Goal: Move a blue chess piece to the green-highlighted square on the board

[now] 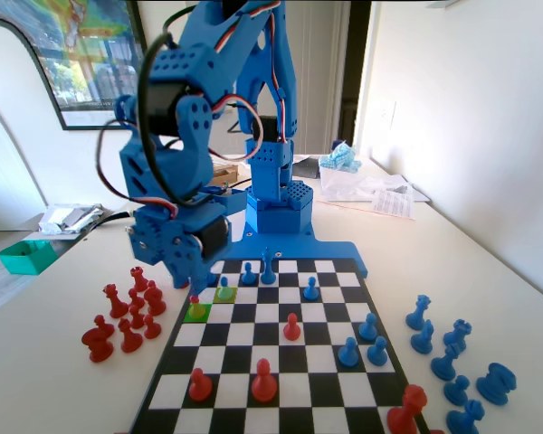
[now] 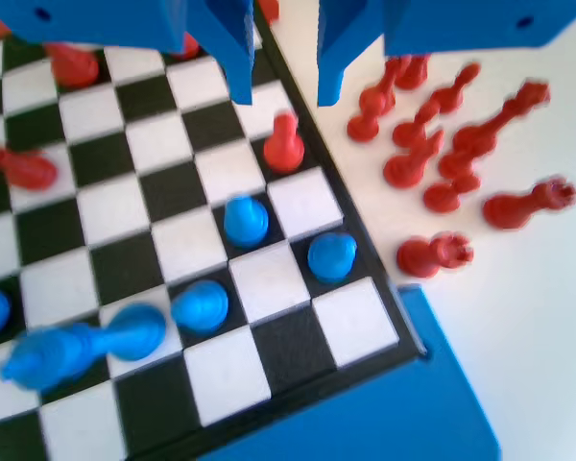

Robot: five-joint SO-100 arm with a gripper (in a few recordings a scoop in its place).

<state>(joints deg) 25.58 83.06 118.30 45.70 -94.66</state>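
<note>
Fixed view, near end of the board (image 1: 294, 391): two red pawns (image 1: 263, 382) on the nearest rows, a third red piece at the near right corner. Off the board, a cluster of red pieces (image 1: 127, 315) on the table to the left and a group of blue pieces (image 1: 452, 357) to the right.

Further along, at the left edge: the green-highlighted square (image 1: 186, 316), with a red pawn (image 1: 195, 305) standing on it. Just beyond and one column right: the blue chess piece (image 1: 223, 287), upright on a paler yellow-green square (image 1: 224, 295), not gripped. More blue pawns and a taller slim blue piece (image 1: 268, 266) on the far rows.

Gripper (image 2: 283, 91) above the board's left edge in the fixed view, jaws apart and holding nothing. In the wrist view, red pawn just below the gap between the jaws, untouched.
</note>
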